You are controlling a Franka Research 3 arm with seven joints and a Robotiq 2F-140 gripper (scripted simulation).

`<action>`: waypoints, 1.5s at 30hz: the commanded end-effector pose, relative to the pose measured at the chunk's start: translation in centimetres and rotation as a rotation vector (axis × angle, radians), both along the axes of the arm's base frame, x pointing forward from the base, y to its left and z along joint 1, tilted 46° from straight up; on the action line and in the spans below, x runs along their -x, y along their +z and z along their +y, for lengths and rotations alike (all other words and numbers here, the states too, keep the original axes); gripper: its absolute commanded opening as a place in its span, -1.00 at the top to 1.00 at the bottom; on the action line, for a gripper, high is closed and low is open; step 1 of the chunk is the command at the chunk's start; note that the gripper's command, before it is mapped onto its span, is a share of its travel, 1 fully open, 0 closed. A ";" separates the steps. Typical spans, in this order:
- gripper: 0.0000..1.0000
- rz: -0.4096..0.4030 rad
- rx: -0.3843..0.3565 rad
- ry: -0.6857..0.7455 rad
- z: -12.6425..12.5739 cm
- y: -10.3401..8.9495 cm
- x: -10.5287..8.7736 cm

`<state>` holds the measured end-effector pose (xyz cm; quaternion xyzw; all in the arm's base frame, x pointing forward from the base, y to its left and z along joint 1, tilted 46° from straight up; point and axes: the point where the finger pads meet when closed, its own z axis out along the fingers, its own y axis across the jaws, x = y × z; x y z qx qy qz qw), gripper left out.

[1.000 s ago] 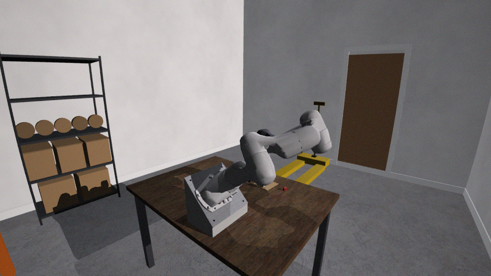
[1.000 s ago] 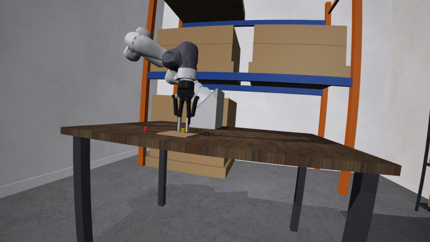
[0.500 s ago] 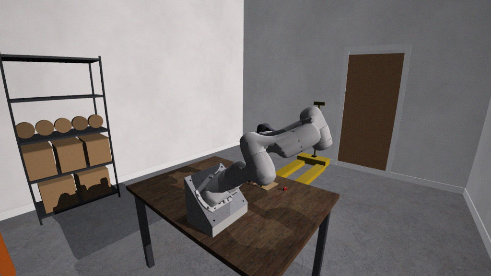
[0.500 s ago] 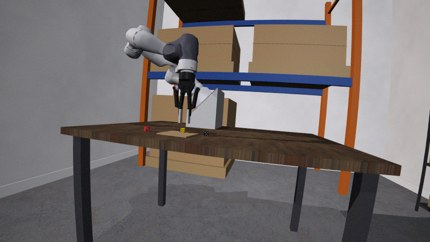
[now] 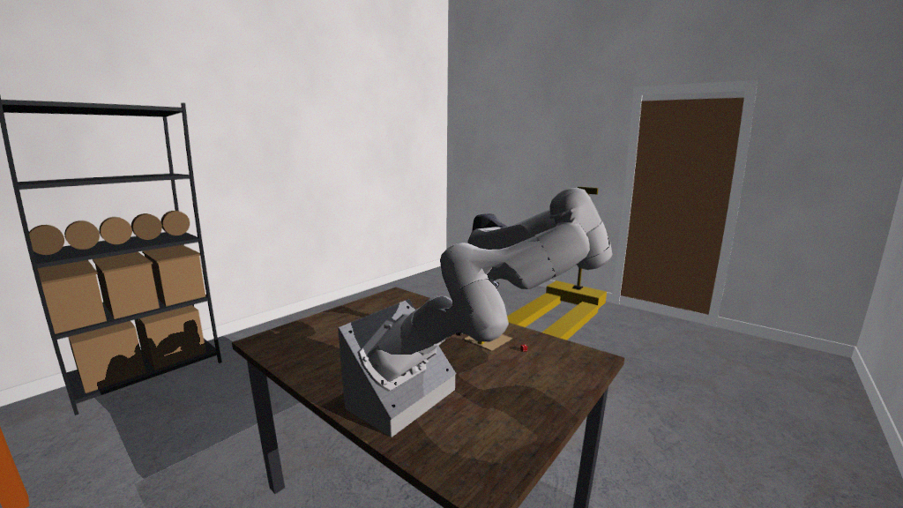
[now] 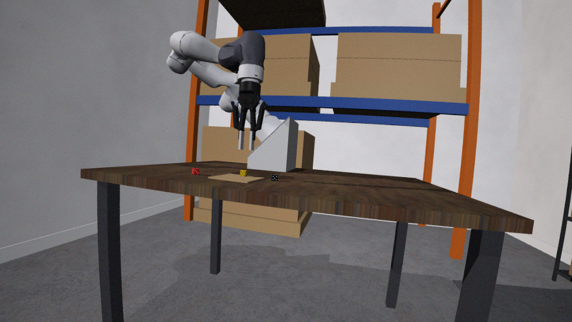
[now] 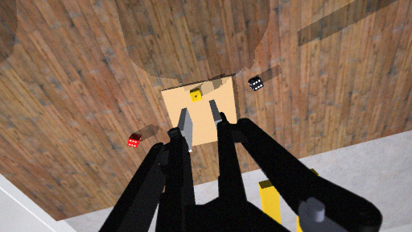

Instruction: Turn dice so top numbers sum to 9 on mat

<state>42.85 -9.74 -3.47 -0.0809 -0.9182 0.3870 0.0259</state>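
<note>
So the yellow cube die with dark pips (image 5: 481, 342) (image 6: 243, 173) (image 7: 195, 95) is sitting on the flat tan square mat (image 5: 496, 344) (image 6: 236, 178) (image 7: 205, 125), near one edge but looking fully on it. From the wrist view I'd read a single pip on top, though it's tiny, so don't quote me.

The other two aren't there: the red cube die with white pips (image 5: 524, 347) (image 6: 195, 171) (image 7: 134, 140) is off to one side on the dark wooden worktop (image 5: 518, 404) (image 6: 360, 186) (image 7: 80, 101), and the black cube die with white pips (image 6: 274, 177) (image 7: 255, 83) is just off the opposite side. Their top numbers are too small for me to be sure of.

My black two-finger gripper (image 6: 246, 148) (image 7: 200, 112) is above the mat, fingers partway apart with nothing between them. So one die out of three placed, I'd say. Still left: get red and black on, turn whatever needs turning to make 9, then back the arm off.

Brands or labels? None I can read, the brown cardboard boxes (image 5: 69, 294) (image 6: 400, 71) look plain too. Pips are the only markings.

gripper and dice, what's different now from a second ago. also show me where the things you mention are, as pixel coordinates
The gripper (image 6: 246, 149) (image 7: 200, 112) has risen from around the yellow die (image 6: 243, 173) (image 7: 195, 95), letting go of it or simply clearing it, and now hangs open above the mat (image 6: 232, 178) (image 7: 205, 129). The yellow die stays on the mat; the red die (image 5: 524, 347) (image 6: 195, 171) (image 7: 134, 140) and black die (image 6: 274, 177) (image 7: 256, 83) stay off it.
</note>
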 end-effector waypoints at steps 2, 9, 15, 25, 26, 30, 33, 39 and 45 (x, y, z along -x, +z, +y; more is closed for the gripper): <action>-1.00 0.019 0.007 0.003 -0.1 0.3 0.4; -1.00 0.019 0.007 0.003 -0.1 0.3 0.4; -1.00 0.019 0.007 0.003 -0.1 0.3 0.4; -1.00 0.022 0.002 0.008 -0.1 0.2 0.2; -1.00 0.032 0.000 0.018 -0.2 0.2 0.2; -1.00 0.137 -0.020 0.122 -0.9 0.8 -0.1; -1.00 0.180 -0.028 0.164 -1.2 1.1 -0.3; -1.00 0.232 -0.038 0.216 -1.5 1.4 -0.5; -1.00 0.290 -0.049 0.274 -1.9 1.7 -0.6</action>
